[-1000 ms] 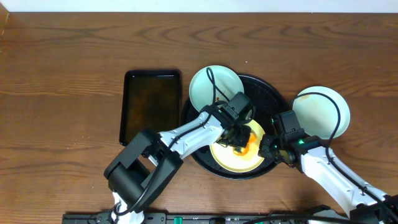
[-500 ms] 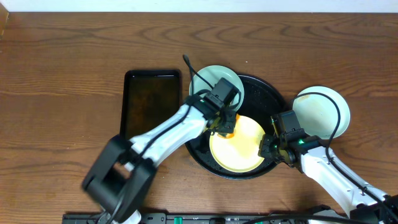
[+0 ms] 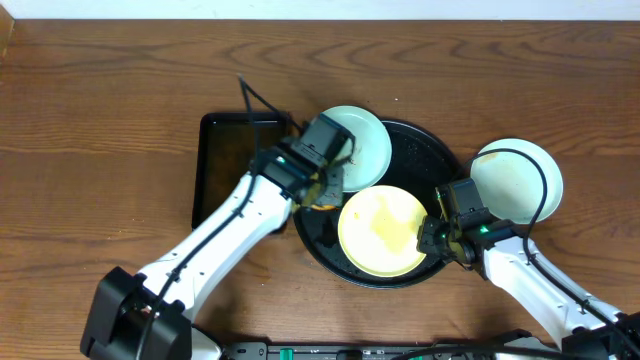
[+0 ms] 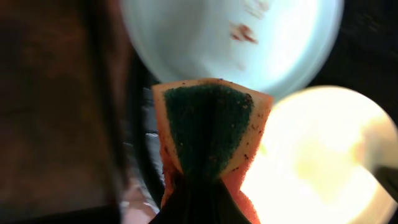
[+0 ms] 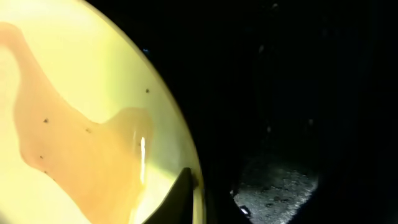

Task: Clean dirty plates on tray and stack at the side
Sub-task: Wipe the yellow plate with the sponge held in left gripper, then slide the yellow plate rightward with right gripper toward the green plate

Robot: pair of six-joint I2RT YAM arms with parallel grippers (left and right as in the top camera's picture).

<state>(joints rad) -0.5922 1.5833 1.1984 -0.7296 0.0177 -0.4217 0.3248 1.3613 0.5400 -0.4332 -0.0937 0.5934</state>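
Left gripper (image 3: 322, 192) has swung off the yellow plate (image 3: 385, 232) since half a second ago, now over the left rim of the round tray (image 3: 428, 150). Its jaws are clamped on an orange sponge (image 4: 208, 124), green scouring face toward the wrist camera, dark crumbs on it. The sponge hangs between the far mint plate (image 3: 362, 148) and the yellow plate; I cannot tell whether it touches either.

Right gripper (image 3: 432, 236) has not moved. It is closed on the yellow plate's right rim: one finger (image 5: 183, 193) shows on top of the rim, the other is hidden below. The plate lies flat in the near half of the round tray, a wet brownish film and a few dark specks on it in the right wrist view.

Far mint plate sits at the tray's far-left edge, overlapping the rim, with reddish-brown smears (image 4: 244, 32). Right mint plate (image 3: 520, 180) is off the tray, on the table (image 3: 100, 120) just beside the tray's right rim. Rectangular tray (image 3: 225, 170) lies left of the round tray, partly under the left arm.
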